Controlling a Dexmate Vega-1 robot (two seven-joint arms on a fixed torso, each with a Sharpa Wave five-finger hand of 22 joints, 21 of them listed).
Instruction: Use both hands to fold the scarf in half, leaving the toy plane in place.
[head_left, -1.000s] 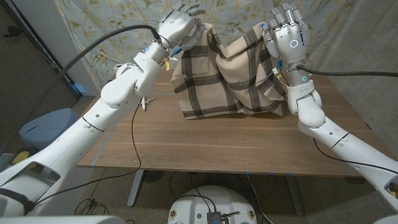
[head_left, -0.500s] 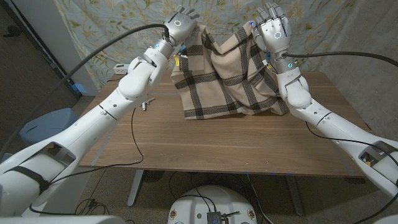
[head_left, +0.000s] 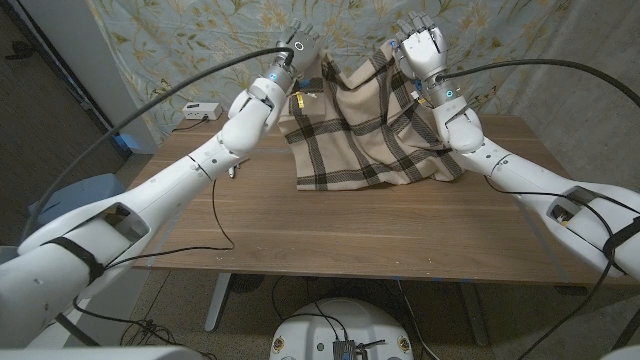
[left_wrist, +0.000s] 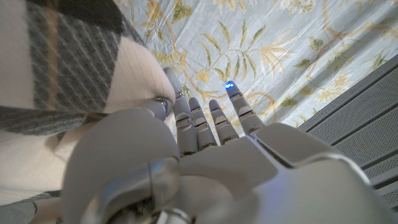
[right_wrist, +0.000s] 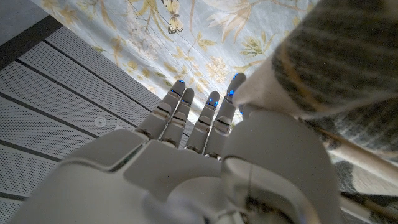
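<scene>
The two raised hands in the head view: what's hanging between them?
The plaid scarf. Its top edge sags between the left hand and the right hand, each holding a corner; the rest drapes to the table.

Both arms stretch far across the table, raised high toward its far side. The left robot hand (head_left: 298, 47) is lifted at far centre-left, thumb pinching cloth against its fingers (left_wrist: 205, 121), which extend straight. The right robot hand (head_left: 421, 47) is held up at far centre-right, back toward the camera, fingers (right_wrist: 186, 115) straight, thumb likewise clamping cloth.
</scene>
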